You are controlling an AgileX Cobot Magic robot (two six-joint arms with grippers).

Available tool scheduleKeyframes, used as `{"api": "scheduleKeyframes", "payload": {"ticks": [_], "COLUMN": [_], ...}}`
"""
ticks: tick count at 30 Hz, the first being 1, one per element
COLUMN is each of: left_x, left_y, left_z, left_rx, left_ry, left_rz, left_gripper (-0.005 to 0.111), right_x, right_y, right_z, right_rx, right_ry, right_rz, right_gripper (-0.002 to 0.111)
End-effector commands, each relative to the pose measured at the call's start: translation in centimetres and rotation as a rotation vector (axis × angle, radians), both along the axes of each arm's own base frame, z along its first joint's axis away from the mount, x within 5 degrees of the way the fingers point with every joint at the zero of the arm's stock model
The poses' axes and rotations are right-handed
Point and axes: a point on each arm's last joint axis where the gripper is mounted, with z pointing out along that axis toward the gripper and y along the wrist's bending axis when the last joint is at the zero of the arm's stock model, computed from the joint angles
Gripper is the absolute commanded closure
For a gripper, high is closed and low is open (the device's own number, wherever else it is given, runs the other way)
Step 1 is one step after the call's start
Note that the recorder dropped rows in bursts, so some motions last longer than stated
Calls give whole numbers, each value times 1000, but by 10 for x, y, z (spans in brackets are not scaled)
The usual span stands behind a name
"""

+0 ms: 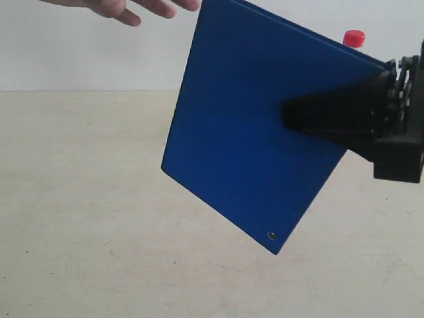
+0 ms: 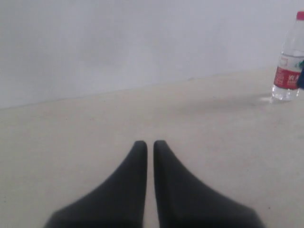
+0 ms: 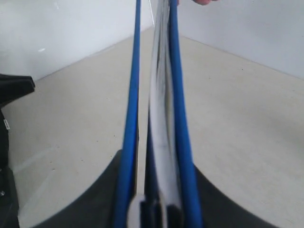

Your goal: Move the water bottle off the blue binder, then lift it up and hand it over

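Aloft, the blue binder (image 1: 232, 132) hangs corner-down, clamped by right fingers (image 1: 324, 112); left fingers (image 2: 133, 190) closed, empty.

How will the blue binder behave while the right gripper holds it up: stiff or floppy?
Probably stiff: the blue binder hangs tilted from the right gripper with its cover flat and no sag. Its covers gape slightly around the white pages, so it may fall open if released loosely. Pinched from one side only, it could pivot in the grip.
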Motion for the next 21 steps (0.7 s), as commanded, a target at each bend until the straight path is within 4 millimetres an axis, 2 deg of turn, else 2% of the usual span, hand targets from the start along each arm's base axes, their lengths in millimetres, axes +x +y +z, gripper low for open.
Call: {"api": "scheduleKeyframes", "payload": {"ticks": [1,3,5,7,9,12,14,16,20,21], "left_x": [1,2,2,2,2,2,2,2,2,2], "left_y": [0,0,0,0,0,0,0,0,0,0], "left_z": [-8,-8,-8,-8,-7,-7,-7,-7,-7,-7], "left_rx": [1,1,1,0,-1,-1,-1,1,1,1], "left_ry": [9,12,10,5,0,-1,-1,-1,-1,-1], "left_rz": [1,1,1,0,-1,-1,-1,-1,-1,-1], "left_gripper": [102,102,102,102,102,102,102,102,102,102], "right_x": [6,11,22,33,47,61,62,62,62,62], "right_y": [14,30,61,85,96,100,101,101,101,101], "right_z": [-2,-5,-9,-7,-4,9,17,18,17,17], "right_rx": [58,70,47,4,-28,-36,-21,-20,-27,-28], "right_ry": [7,-24,-67,-92,-111,-150,-172,-173,-178,-178], "right_rz": [62,120,180,184,119,54,52,52,55,53], "right_gripper": [109,109,109,109,109,109,109,108,87,75]}}
